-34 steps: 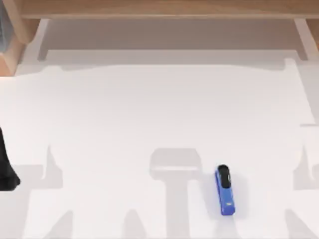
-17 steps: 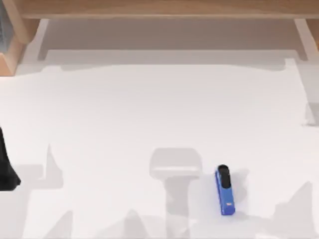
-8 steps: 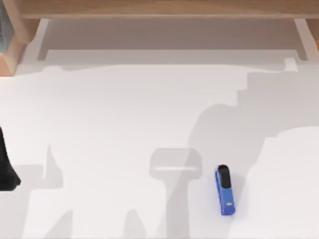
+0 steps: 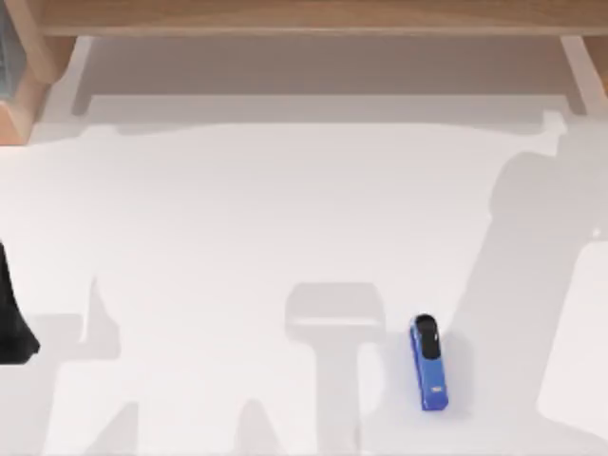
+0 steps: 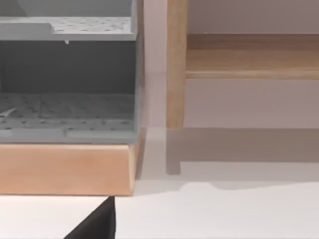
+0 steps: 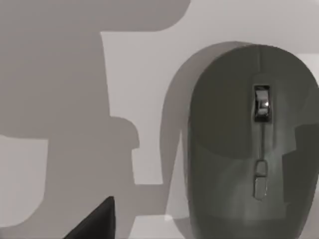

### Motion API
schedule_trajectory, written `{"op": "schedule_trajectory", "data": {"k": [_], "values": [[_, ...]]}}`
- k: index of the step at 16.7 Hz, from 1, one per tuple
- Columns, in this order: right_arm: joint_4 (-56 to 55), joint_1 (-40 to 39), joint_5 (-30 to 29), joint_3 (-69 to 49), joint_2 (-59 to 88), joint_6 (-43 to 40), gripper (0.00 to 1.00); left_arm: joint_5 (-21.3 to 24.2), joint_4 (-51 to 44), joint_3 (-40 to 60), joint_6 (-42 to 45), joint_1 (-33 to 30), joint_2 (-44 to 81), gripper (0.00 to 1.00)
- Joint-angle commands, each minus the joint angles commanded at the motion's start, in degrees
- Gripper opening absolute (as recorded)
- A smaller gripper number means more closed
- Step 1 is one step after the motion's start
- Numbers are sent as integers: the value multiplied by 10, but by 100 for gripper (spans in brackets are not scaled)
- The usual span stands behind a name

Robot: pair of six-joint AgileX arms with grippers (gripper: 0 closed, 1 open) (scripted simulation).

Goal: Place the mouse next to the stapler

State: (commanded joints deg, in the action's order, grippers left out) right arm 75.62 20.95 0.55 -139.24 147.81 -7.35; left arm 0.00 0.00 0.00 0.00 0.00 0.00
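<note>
The blue stapler [image 4: 429, 364] lies lengthwise on the white table [image 4: 237, 218] at the front, right of centre, its black end pointing to the back. In the right wrist view, the dark grey mouse [image 6: 249, 144] rests on the white surface close below the camera, its scroll wheel up. A dark part of my right gripper [image 6: 94, 223] sits beside it, apart from it. My left gripper [image 4: 11, 323] is parked at the table's left edge, and a dark part of it [image 5: 94, 225] appears in the left wrist view.
A wooden shelf [image 4: 304, 14] runs along the back of the table. At the back left a grey perforated box [image 5: 65, 74] stands on a wooden block [image 5: 65, 169], beside a wooden post [image 5: 175, 64]. A broad arm shadow [image 4: 532, 275] falls on the table's right side.
The arm shadow on the table's right side has shifted and changed shape. The stapler and the left arm have stayed put.
</note>
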Motion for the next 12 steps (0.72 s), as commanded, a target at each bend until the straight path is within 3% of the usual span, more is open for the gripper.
{"op": "schedule_trajectory", "data": {"k": [12], "values": [[-21,3,0,27,-5,-3,100,0,0,0,0,0,0,100]]}}
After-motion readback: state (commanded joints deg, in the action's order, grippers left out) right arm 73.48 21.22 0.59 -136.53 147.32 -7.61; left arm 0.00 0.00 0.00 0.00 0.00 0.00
